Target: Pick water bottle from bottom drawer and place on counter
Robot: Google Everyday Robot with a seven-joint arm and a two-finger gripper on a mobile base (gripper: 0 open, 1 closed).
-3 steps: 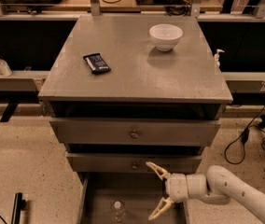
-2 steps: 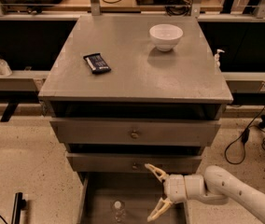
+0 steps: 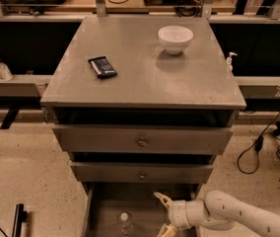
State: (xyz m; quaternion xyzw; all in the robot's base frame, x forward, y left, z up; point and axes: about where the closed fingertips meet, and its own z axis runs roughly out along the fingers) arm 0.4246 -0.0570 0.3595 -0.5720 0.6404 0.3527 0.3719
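The water bottle (image 3: 125, 223) stands upright in the pulled-out bottom drawer (image 3: 139, 201), and the gripper (image 3: 159, 214) hangs just right of it, jaws spread wide and empty, probably lining up a side grab before the counter (image 3: 145, 83).

I find the water bottle (image 3: 125, 223) standing in the bottom drawer (image 3: 106, 201), left of centre. The gripper (image 3: 161, 215) is over the same drawer, just right of the bottle and apart from it. On the counter (image 3: 145, 78), a bowl (image 3: 175, 38) sits back right and a wrapped bar (image 3: 102, 66) sits left.
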